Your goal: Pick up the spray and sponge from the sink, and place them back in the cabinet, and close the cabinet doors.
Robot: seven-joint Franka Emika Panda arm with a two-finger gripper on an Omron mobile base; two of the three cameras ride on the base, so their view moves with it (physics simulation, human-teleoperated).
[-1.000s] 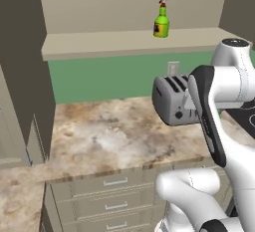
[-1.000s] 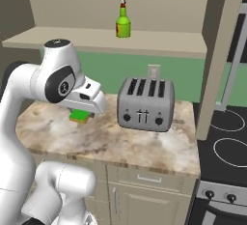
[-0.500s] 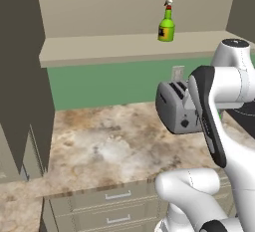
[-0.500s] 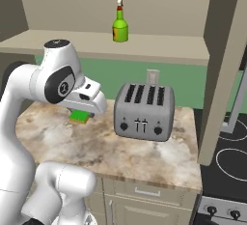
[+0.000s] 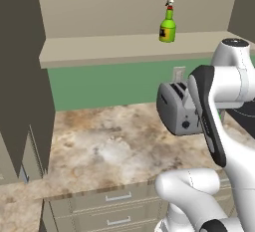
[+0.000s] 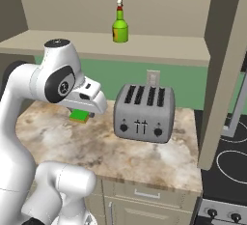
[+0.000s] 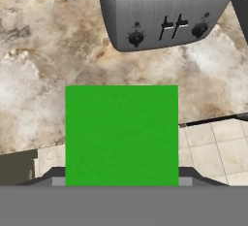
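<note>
The spray, a lime-green bottle with a white-and-red nozzle, stands upright on the shelf of the open cabinet. My gripper is shut on the sponge, held above the counter to the left of the toaster. In the hand view the sponge's green face covers the middle and hides my fingertips. The cabinet doors stand open: one at the left, one at the right. The sink is out of view.
A silver four-slot toaster stands on the marbled counter. Beige drawers run below it. A black stove top lies at the right. The wall behind is green.
The whole picture has shifted a little, so the base has moved; the shelf and toaster now look nearer. My gripper holds the sponge as before.
</note>
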